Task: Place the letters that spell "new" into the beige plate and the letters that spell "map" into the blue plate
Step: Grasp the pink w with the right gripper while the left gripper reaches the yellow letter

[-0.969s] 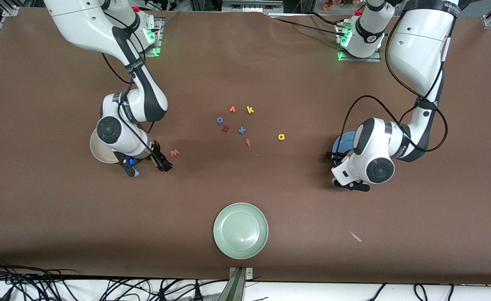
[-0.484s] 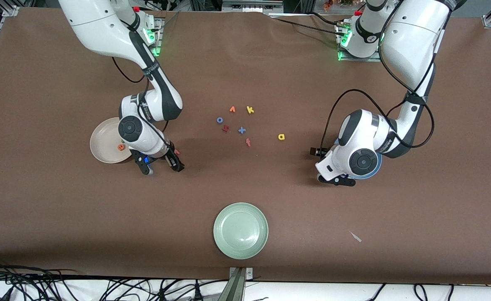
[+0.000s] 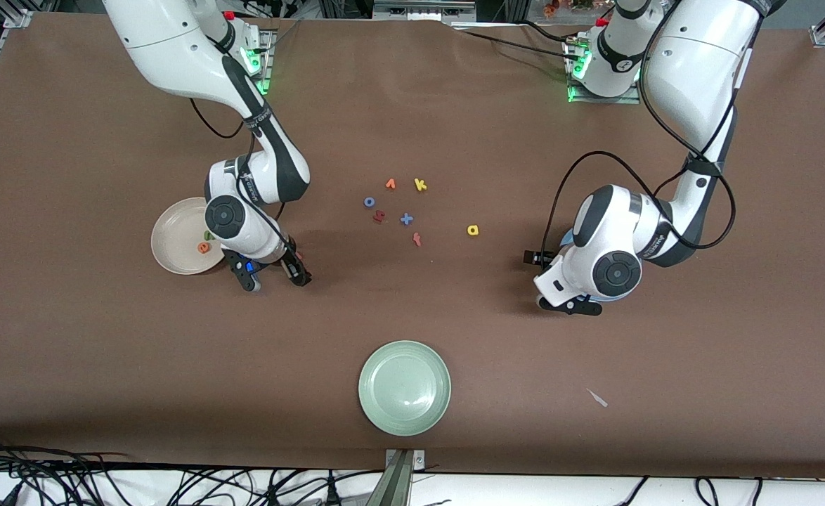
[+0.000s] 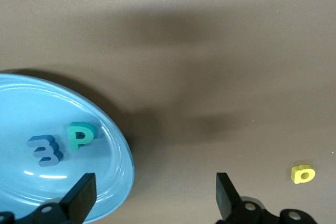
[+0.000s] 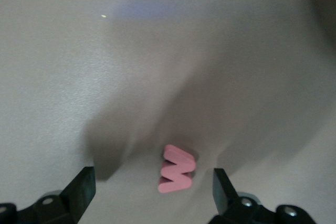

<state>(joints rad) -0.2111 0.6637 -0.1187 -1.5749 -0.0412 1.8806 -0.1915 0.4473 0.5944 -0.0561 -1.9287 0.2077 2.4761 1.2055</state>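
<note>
Right tool (image 3: pixel 274 274): we see it at the left-centre of the front view, low over the bench (image 3: pixel 103 351), just beside the beige plate (image 3: pixel 173 246); its fingers (image 5: pixel 81 192) stand apart with nothing gripped.
Pink "w" (image 5: pixel 177 169): in the right wrist view we find it lying flat on the bench between the two fingers, touching neither; in the front view only a speck of it shows by the tool.
Beige plate: we place it left of centre in the front view; the orange "e" (image 3: pixel 204 247) and the green "n" (image 3: pixel 208 235) lie in it.
Left tool (image 3: pixel 566 303): we see it at the right-centre of the front view, over the rim of the blue plate (image 4: pixel 113 182); its fingers (image 4: pixel 83 198) are apart and empty.
Blue plate: mostly hidden under the left arm in the front view; in the left wrist view we see the blue "m" (image 4: pixel 44 150) and the teal "p" (image 4: pixel 80 136) lying in it side by side.
Yellow "a" (image 3: pixel 473 230): we see it on the bare bench right of centre, apart from the blue plate.
Other letters (image 3: pixel 405 218): a loose cluster on the bench at the centre of the front view.
Green plate (image 3: pixel 404 387): lower centre of the front view, with nothing in it.
</note>
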